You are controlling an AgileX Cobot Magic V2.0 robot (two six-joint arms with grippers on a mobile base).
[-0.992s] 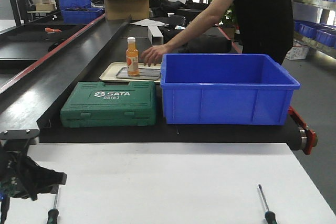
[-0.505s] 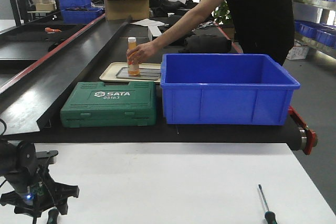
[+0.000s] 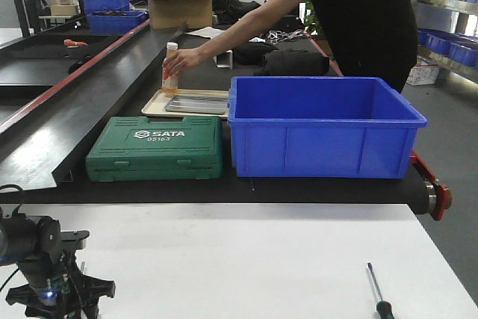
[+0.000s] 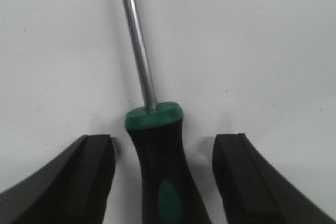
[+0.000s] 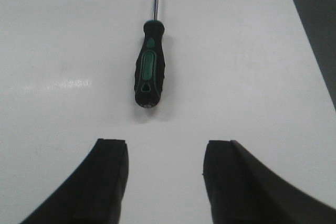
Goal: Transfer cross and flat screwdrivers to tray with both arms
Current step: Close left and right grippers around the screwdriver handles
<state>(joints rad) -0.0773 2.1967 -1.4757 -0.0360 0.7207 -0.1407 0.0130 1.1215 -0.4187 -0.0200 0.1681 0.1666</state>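
Over the table, the left tool gapes astride a screwdriver handle, untouching; the right tool gapes empty.

Bright, even indoor light, front view sharp, soft glare patch on white table mid-left of right wrist view, faint shadow under screwdriver, left wrist close-up slightly blurred.

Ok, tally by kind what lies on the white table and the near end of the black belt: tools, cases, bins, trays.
Screwdrivers: 2
Tool case: 1
Blue bin: 1
Trays: 2, a beige tray and a metal tray in it
Total: 6
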